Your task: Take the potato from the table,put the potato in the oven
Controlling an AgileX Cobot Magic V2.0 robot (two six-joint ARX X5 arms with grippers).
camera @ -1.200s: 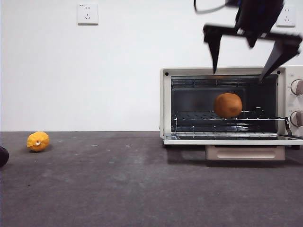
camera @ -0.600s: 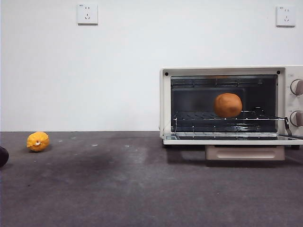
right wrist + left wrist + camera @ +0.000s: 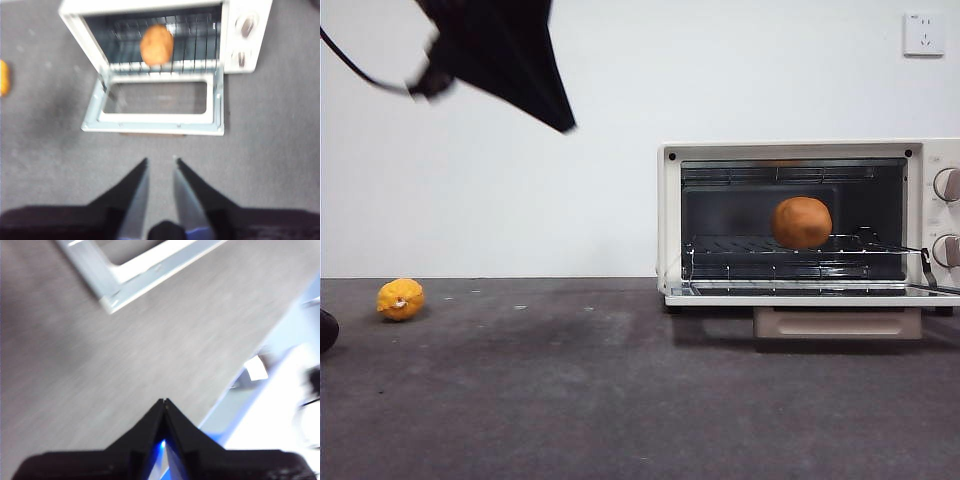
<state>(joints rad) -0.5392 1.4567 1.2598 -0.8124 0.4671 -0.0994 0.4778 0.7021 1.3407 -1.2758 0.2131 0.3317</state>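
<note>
The orange-brown potato [image 3: 801, 222] [image 3: 156, 44] rests on the wire rack inside the cream-white oven [image 3: 669, 215] [image 3: 260, 15]. The oven's door [image 3: 800, 299] [image 3: 150, 128] lies folded down flat. High at the upper left of the front view hangs my left gripper [image 3: 563, 124] [image 3: 164, 402], blurred and shut on nothing, far from the oven. My right gripper [image 3: 161, 161] is out of the front view; from above it faces the oven's open door. Its jaws stand a narrow gap apart with nothing between them.
A small yellow lemon-like fruit [image 3: 400, 298] [image 3: 3, 77] lies on the dark grey table [image 3: 620, 400] at the far left. Part of a dark thing [image 3: 325, 330] shows at the left edge. A white wall with sockets [image 3: 923, 33] stands behind.
The open gripper that hung above the oven rose out of the front view. A dark arm has since come in at the upper left. The potato has not moved.
</note>
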